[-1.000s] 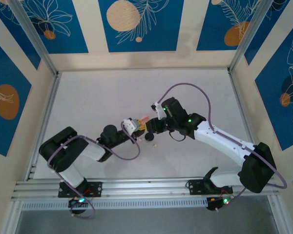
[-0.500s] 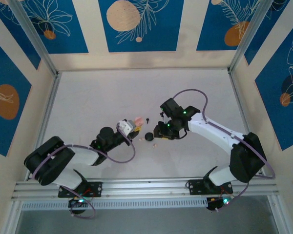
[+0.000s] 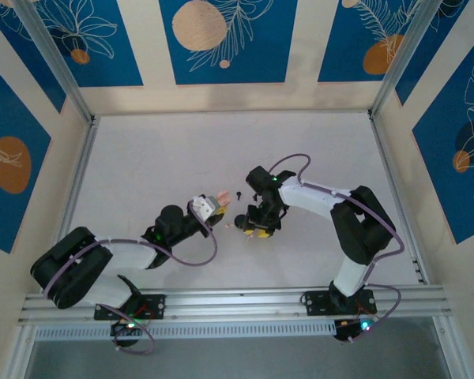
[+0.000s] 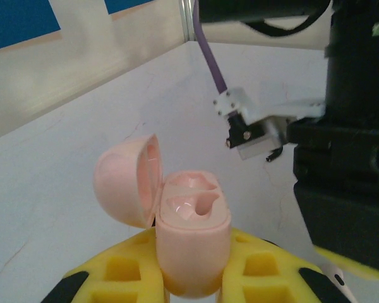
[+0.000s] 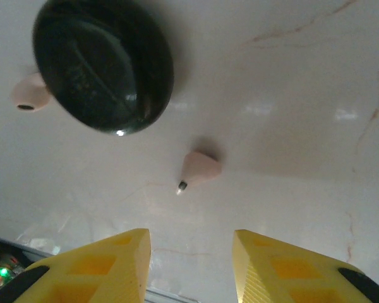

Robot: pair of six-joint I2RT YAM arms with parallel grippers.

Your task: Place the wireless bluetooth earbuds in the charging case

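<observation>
Mid-frame, right wrist view | pale pink earbud (image 5: 199,167) just ahead of right gripper (image 5: 191,243), jaws part-open, empty | stem points lower left

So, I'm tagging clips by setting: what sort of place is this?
Probably a robot lab test cell, not a home: a white table fenced by aluminium rails, with printed blue backdrop panels around it.
</observation>
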